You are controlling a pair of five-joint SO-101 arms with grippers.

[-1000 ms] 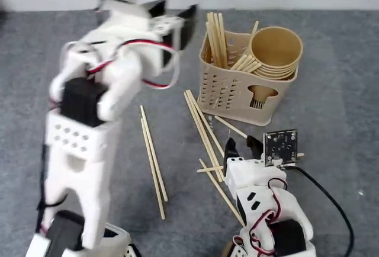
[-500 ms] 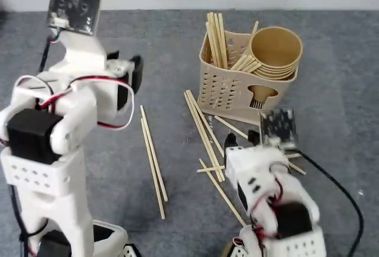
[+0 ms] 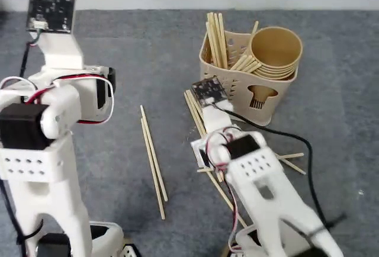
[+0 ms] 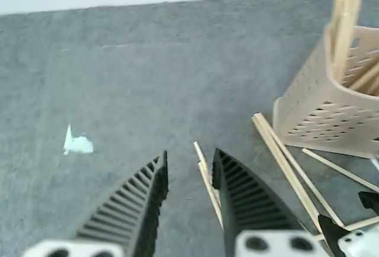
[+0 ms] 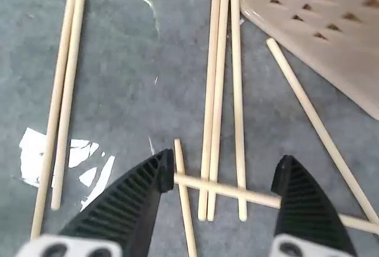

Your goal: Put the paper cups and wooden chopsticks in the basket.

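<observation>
Right wrist view: the right gripper (image 5: 226, 161), fingers spread wide, hangs over loose pale wooden chopsticks (image 5: 220, 79) just before the beige perforated plastic basket (image 5: 308, 26). Left of the basket, the left gripper (image 4: 189, 155) has its fingers parted above another chopstick pair (image 4: 205, 174). Inside the basket sit stacked tan paper cups (image 3: 275, 50) and upright chopsticks (image 3: 216, 35).

The grey worktop (image 3: 148, 50) carries the basket (image 3: 228, 94) toward its far edge, right of centre; a pair of chopsticks (image 3: 153, 162) lies near the middle; more chopsticks (image 3: 192, 106) lie crossed just beside the basket's near side; a white patch of glare shows apart.
</observation>
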